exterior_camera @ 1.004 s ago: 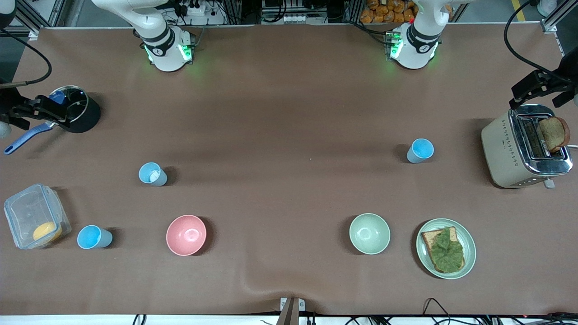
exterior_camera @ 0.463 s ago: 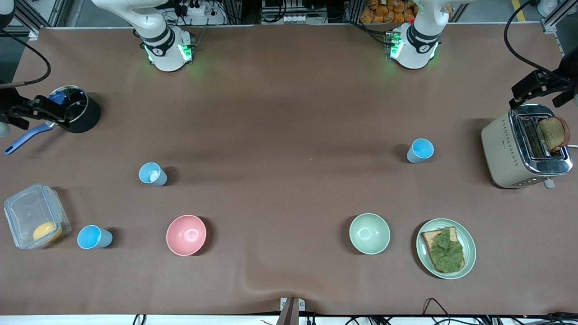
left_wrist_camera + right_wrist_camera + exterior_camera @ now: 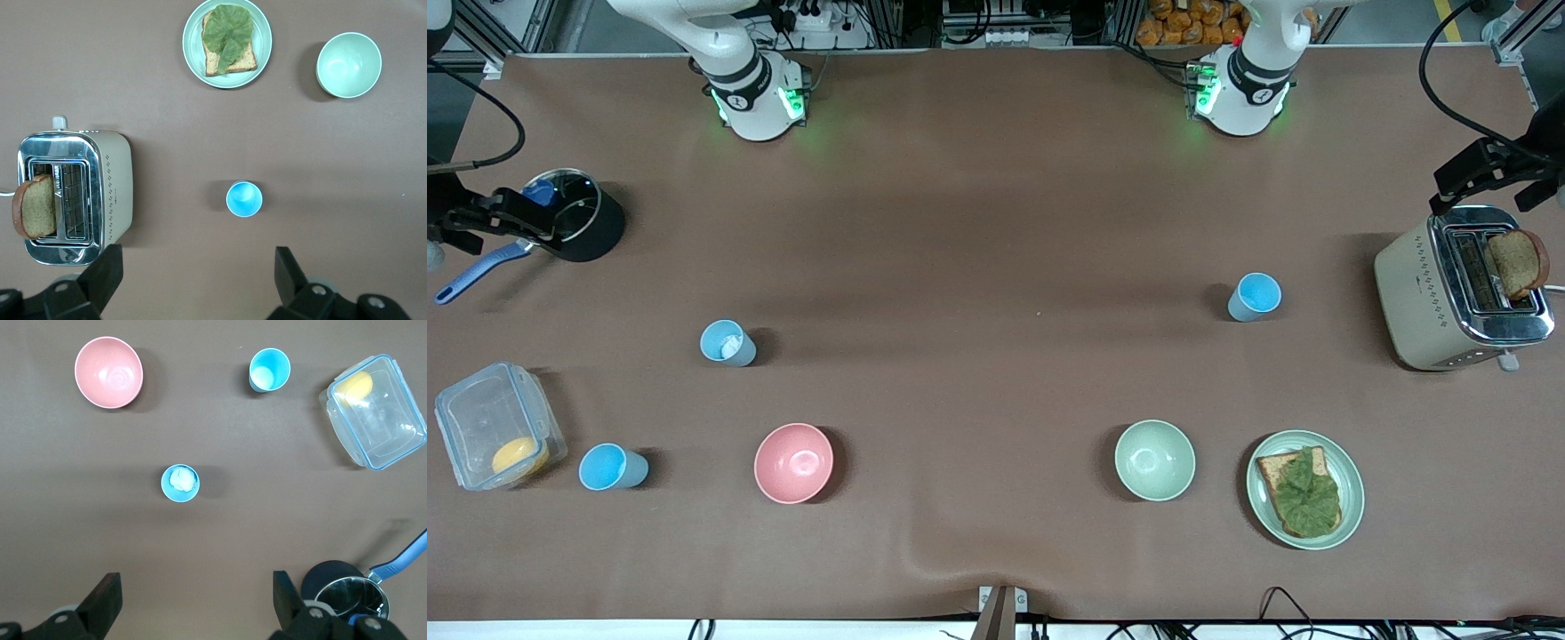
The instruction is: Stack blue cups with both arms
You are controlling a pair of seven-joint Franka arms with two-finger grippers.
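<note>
Cups: three blue ones are standing upright on the table (image 3: 996, 222), none stacked, all well apart. Taking the pink bowl (image 3: 793, 462) as landmark. Cup with white patch (image 3: 727, 342) is sitting farther from the front camera than the pink bowl, slightly toward the right arm's end. Plain cup (image 3: 611, 467) is sitting level with the pink bowl, toward the right arm's end, just beside a clear box (image 3: 498, 425) holding something yellow. Third cup (image 3: 1254, 296) is sitting well apart from the pink bowl, toward the left arm's end and farther from the camera.

Green bowl (image 3: 1154, 460) is resting level with the pink bowl, toward the left arm's end; just past it a plate (image 3: 1352, 484) is carrying bread topped with a leaf. Toaster (image 3: 1449, 293) is standing at the left arm's end, a slice poking up from a slot. Black pot (image 3: 583, 218) with blue-handled utensil is sitting at the right arm's end, farther from the camera than the pink bowl.

Left gripper (image 3: 193, 277) is hanging high over the table, fingers wide apart, holding nothing; third cup is showing in its wrist view between the fingertips' line and the plate. Right gripper (image 3: 193, 597) is likewise hanging high, fingers wide apart, empty; patch cup, plain cup and pink bowl are all showing below it. Both arms are waiting, touching nothing.
</note>
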